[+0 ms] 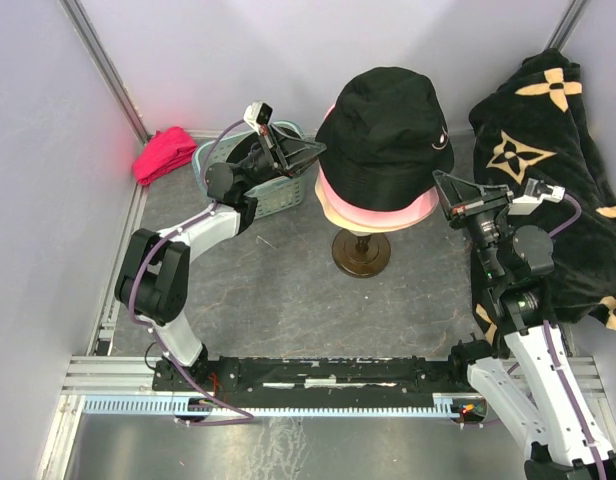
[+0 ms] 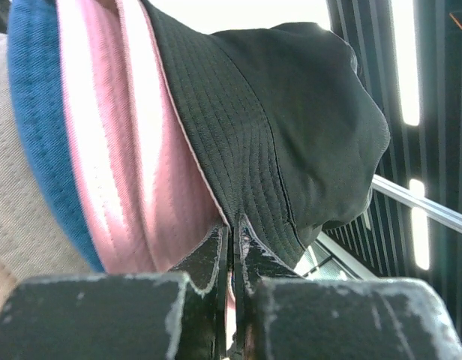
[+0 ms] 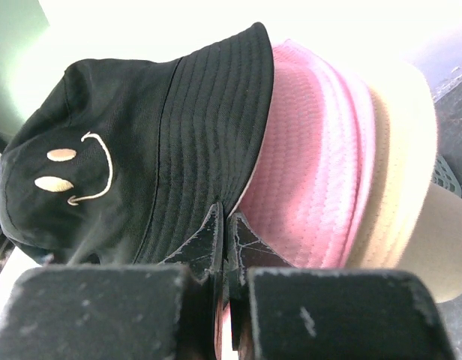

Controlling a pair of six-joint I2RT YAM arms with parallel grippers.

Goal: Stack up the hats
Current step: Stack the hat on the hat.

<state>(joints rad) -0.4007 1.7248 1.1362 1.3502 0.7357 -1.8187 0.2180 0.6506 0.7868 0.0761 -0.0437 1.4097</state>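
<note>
Our left gripper (image 2: 232, 232) pinched on the stitched twill brim of the black hat (image 1: 388, 120), our right gripper (image 3: 222, 217) clamped on its opposite side, embroidered smiley (image 3: 73, 169) left of those fingers (image 3: 205, 244), ribbed pink hat (image 3: 313, 150) behind, then blue hat (image 2: 36, 112), cream hat (image 3: 400, 150), round-footed stand (image 1: 361, 252) below.

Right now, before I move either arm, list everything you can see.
black hat: one, black, top of the stack
pink hat: one, pink, directly under the black hat
cream hat: one, cream, below the pink hat
blue hat: one, blue, brim edge below the pink hat
stand: one, dark brown, under the stack
basket: one, teal, back left
small cloth: one, magenta, back left corner
large cloth: one, black with beige flowers, right side
left gripper: one, black, shut on the black hat's left brim
right gripper: one, black, shut on its right brim
</note>
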